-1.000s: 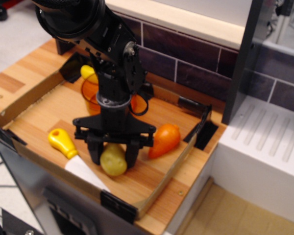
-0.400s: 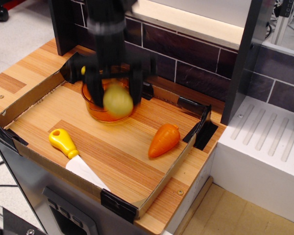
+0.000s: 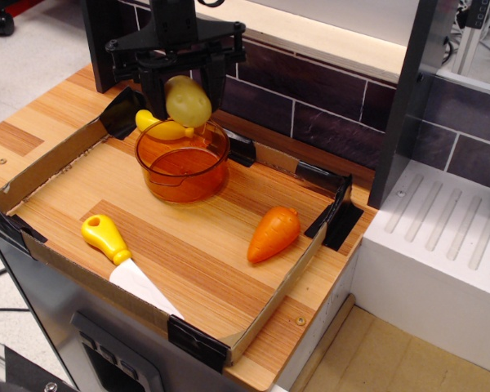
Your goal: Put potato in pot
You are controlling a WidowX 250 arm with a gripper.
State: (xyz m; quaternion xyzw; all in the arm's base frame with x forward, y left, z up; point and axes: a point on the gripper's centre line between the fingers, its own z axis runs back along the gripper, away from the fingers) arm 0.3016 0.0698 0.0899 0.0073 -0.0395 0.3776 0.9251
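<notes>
Pale wood grain covers the shallow tray (image 3: 229, 269), whose low cardboard walls are clipped at the corners with black brackets. At the near left of the tray lies a toy knife (image 3: 122, 257), its yellow handle pointing to the far left and its white blade running toward the near edge. Farther back and a little to the right stands the pot (image 3: 182, 163), a round see-through orange vessel with straight sides, sitting upright on the tray floor close to the far wall. Just behind the pot's far left rim a small yellow object (image 3: 159, 126) shows, partly hidden by the pot; what it is cannot be told. Directly above the pot's far rim hangs the black gripper (image 3: 186, 86), its two fingers clamped on either side of the potato (image 3: 188, 100). The potato is a yellow-green oval held clear of the pot, its lower end just over the rim and not touching it. To the right, well apart from the pot, an orange carrot (image 3: 274, 233) lies on the tray floor near the right wall, its blunt end toward the far right. Behind the tray runs a wall of dark purple tiles (image 3: 310, 90), and at the far right sits a white ribbed surface (image 3: 449, 237).
</notes>
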